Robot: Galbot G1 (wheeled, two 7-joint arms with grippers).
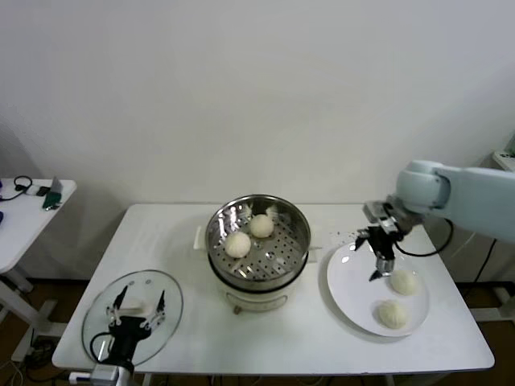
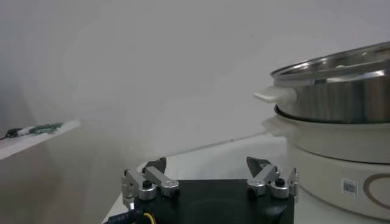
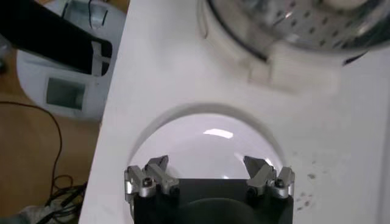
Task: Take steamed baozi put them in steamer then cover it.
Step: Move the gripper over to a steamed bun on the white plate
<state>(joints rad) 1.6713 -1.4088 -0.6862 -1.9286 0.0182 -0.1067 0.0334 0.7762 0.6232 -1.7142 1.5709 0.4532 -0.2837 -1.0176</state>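
The steel steamer (image 1: 299, 229) stands on its cream pot base in the middle of the table and holds two baozi (image 1: 238, 244) (image 1: 261, 226). Two more baozi (image 1: 404, 281) (image 1: 393, 314) lie on the white plate (image 1: 348, 285) at the right. My right gripper (image 1: 378, 264) is open and empty, hovering over the plate's far side, just left of the farther bun; its wrist view shows the bare plate (image 3: 201, 146) between the open fingers (image 3: 206, 167) and the steamer's edge (image 3: 292, 36). My left gripper (image 1: 137, 304) is open, parked over the glass lid (image 1: 100, 310); its wrist view (image 2: 207, 167) shows the steamer's wall (image 2: 341, 97).
A small white side table (image 1: 24, 217) with cables stands at the far left. The white table's front edge (image 1: 273, 371) runs below the lid and plate. A wall stands close behind the table.
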